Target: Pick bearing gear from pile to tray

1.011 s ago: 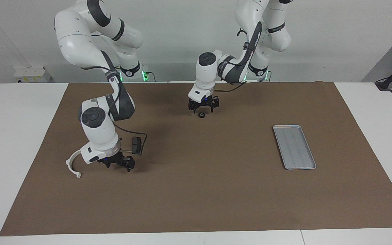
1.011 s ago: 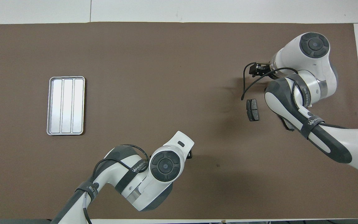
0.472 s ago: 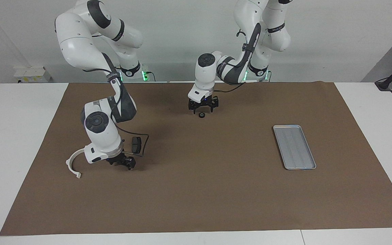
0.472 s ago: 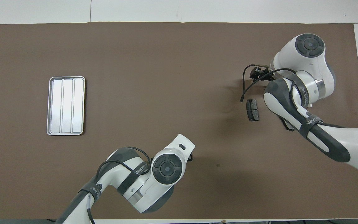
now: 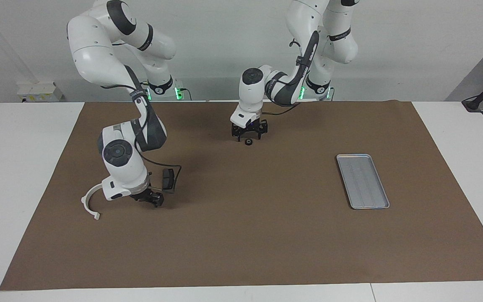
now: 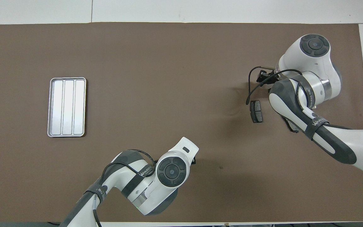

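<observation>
Bench surface carries a brown mat. Left gripper sits low, upper centre of the facing view, directly above a small black round piece (the bearing gear) lying on the mat; its jaws stand apart, straddling the piece. Right gripper is down at the mat, centre left of the frame, beside a dark brake pad and a white curved arc; its jaw state cannot be told. Tray lies at centre right, holding nothing.
</observation>
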Robot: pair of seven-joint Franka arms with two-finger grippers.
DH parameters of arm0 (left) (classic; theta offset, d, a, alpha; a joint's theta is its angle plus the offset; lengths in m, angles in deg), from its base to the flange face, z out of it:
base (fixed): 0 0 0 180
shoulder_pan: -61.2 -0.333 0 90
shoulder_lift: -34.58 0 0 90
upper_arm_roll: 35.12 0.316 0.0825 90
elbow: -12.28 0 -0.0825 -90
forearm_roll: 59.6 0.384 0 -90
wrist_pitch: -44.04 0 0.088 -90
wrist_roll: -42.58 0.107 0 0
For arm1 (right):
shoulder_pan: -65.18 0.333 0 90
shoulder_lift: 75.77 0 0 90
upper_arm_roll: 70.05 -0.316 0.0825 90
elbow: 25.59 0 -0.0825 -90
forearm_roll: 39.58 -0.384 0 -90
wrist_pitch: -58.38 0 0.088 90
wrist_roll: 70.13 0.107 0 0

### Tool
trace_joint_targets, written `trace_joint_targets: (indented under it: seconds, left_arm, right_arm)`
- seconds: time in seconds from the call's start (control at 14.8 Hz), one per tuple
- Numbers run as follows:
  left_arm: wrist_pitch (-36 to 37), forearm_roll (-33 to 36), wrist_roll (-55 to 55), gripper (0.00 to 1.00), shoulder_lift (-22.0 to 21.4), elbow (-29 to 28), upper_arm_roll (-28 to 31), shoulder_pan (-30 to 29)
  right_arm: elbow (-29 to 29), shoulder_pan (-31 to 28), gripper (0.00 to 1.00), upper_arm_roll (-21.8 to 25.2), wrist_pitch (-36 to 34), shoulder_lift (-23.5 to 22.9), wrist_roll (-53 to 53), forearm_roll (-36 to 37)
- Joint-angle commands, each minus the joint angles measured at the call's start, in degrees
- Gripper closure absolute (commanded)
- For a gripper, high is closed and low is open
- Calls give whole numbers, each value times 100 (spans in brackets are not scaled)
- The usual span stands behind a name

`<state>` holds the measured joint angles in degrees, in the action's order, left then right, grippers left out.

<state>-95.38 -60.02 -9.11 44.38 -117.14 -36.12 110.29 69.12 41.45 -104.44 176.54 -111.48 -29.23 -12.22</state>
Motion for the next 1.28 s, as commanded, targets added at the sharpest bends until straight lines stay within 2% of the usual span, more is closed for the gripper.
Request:
trace_joint_targets:
  seconds: [0.0,0.27,0.4,0.54,0.67,0.81,1.01,1.21]
  left_arm:
    - [-138,-3,-43,20,13,-57,109,110]
    - [-112,-3,-43,65,22,-13,109,101]
    - [-77,-3,-43,79,22,39,118,110]
    - [-33,49,-34,82,31,153,118,110]
    - [334,251,-26,82,118,469,118,66]
    - [765,392,27,82,23,776,153,-39]
    - [1572,393,657,82,-267,1443,144,-678]
    - [2199,384,1554,82,-312,2068,144,-1504]
  right_arm:
    - [30,-70,19,-59,-108,-6,181,67]
    - [30,-79,27,-59,-126,-6,190,67]
    - [48,-79,31,-59,-109,-6,217,67]
    - [100,-79,36,-59,-39,-6,225,67]
    - [118,-79,39,-68,-29,-6,313,67]
    - [144,-79,42,-68,-29,3,348,67]
    - [188,-79,53,-86,-3,11,375,67]
    - [293,-79,61,-86,6,55,445,59]
